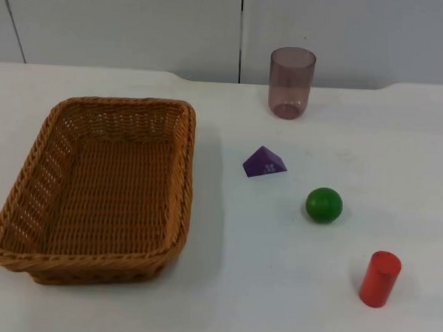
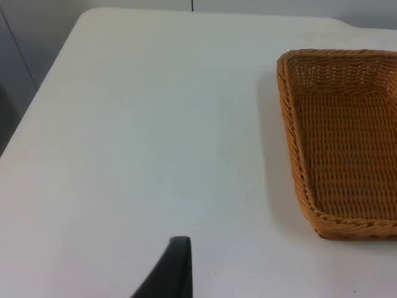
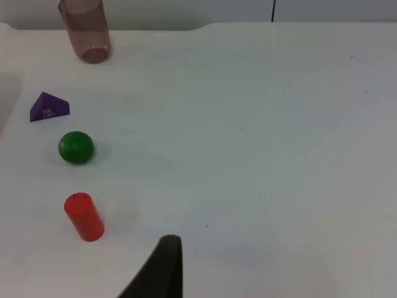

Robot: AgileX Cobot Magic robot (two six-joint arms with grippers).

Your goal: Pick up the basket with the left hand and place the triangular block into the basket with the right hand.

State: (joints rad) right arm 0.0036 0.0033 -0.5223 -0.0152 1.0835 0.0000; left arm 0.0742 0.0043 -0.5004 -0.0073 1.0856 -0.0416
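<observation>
Nothing of the task looks done yet: the basket (image 1: 101, 189) sits flat on the white counter (image 1: 274, 288) and the triangular block (image 1: 265, 162) lies outside it, so both the lift and the drop-in are left.

Nearest on the right stands a red cylinder (image 1: 380, 278), tilted slightly. Farther in is a green ball (image 1: 323, 205), and beyond that, toward the middle, the purple triangular block, just right of the basket but apart from it. The block rests on a flat face with its peak up; its long axis runs roughly left to right, skewed a little, with a pale mark on the face toward the near side. The basket fills the left half, empty, its long axis running near to far. Farthest back, near the wall, stands a tinted cup (image 1: 291, 83).

The left end effector (image 2: 177, 270) hangs over bare counter left of the basket; the right end effector (image 3: 162, 267) waits right of the cylinder. Whether either is released or clenched I cannot tell.
</observation>
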